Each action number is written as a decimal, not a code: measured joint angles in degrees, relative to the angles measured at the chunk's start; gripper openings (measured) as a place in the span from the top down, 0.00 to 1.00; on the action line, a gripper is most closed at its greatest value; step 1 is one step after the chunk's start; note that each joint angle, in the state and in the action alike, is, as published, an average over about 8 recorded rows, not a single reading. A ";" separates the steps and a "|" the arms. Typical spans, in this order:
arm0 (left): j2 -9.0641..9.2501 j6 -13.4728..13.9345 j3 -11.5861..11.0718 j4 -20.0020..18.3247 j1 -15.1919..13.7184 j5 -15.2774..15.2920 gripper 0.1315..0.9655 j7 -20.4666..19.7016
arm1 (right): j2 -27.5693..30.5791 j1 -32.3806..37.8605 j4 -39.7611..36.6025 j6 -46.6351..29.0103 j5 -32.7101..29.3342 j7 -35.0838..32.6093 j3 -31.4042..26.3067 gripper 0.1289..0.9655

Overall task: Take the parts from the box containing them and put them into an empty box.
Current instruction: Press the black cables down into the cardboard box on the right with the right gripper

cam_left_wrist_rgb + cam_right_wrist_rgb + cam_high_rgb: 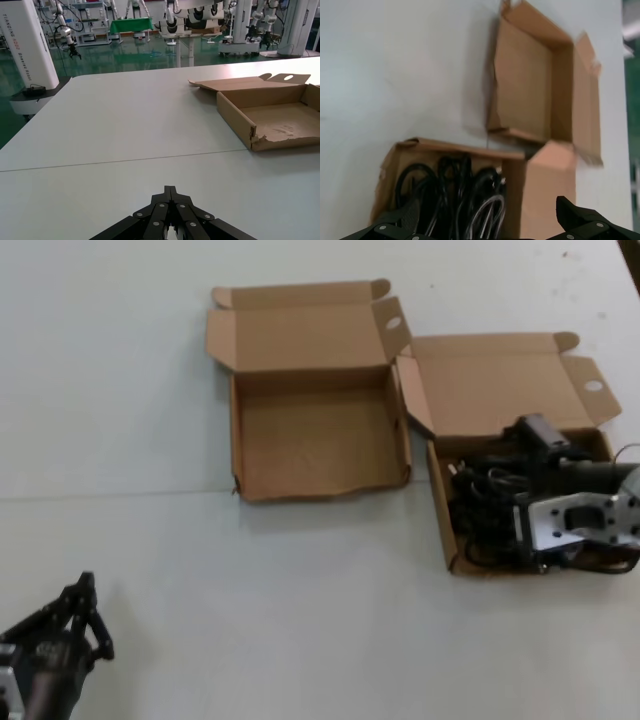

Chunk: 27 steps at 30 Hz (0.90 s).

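black power cords (490,505) lie bundled in the right-hand box (441,502). right gripper (490,227) hangs directly over them, fingers (407,216) spread wide, holding nothing. empty box (318,445) sits just beside, leftward. left gripper (84,590), fingers closed, rests low over the counter (300,620), well apart.

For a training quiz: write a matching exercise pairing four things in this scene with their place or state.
1. left gripper
2. right gripper
3. power cords
4. box with dented front wall

A. holds nothing
B. open above the cords
C. shut, low over bare table
D. piled in the straight-walled box

Pairs: 1-C, 2-B, 3-D, 4-A
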 joint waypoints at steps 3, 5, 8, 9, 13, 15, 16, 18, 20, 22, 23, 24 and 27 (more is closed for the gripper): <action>0.00 0.00 0.00 0.00 0.00 0.00 0.97 0.00 | -6.28 -0.40 1.45 -3.61 -7.77 0.00 6.94 0.00; 0.00 0.00 0.00 0.00 0.00 0.00 0.97 0.00 | -9.71 -0.32 2.08 -5.34 -12.14 0.00 10.49 0.00; 0.00 0.00 0.00 0.00 0.00 0.00 0.97 0.00 | -13.32 -0.05 2.52 -6.90 -16.86 0.00 14.04 0.00; 0.00 0.00 0.00 0.00 0.00 0.00 0.97 0.00 | -14.10 0.03 2.55 -7.19 -17.85 0.00 14.78 0.00; 0.00 0.00 0.00 0.00 0.00 0.00 0.97 0.00 | -15.73 0.23 2.31 -7.75 -19.73 0.00 16.40 0.00; 0.00 0.00 0.00 0.00 0.00 0.00 0.97 0.00 | -15.95 0.28 2.05 -7.80 -19.87 0.00 16.73 0.01; 0.00 0.00 0.00 0.00 0.00 0.00 0.97 0.00 | -15.94 0.29 1.88 -7.78 -19.81 0.00 16.82 0.02; 0.00 0.00 0.00 0.00 0.00 0.00 0.97 0.00 | -15.70 0.30 1.49 -7.66 -19.44 0.00 16.80 0.03; 0.00 0.00 0.00 0.00 0.00 0.00 0.97 0.00 | -15.16 0.30 1.00 -7.46 -18.79 0.00 16.56 0.05; 0.00 0.00 0.00 0.00 0.00 0.00 0.97 0.00 | -14.36 0.29 0.46 -7.22 -17.92 0.00 16.13 0.06; 0.00 0.00 0.00 0.00 0.00 0.00 0.97 0.00 | -13.89 0.29 0.17 -7.10 -17.41 0.00 15.85 0.06; 0.00 0.00 0.00 0.00 0.00 0.00 0.97 0.00 | -13.40 0.30 -0.14 -6.98 -16.86 0.00 15.55 0.08; 0.00 0.00 0.00 0.00 0.00 0.00 0.97 0.01 | -11.87 0.41 -1.12 -6.58 -15.19 0.00 14.54 0.13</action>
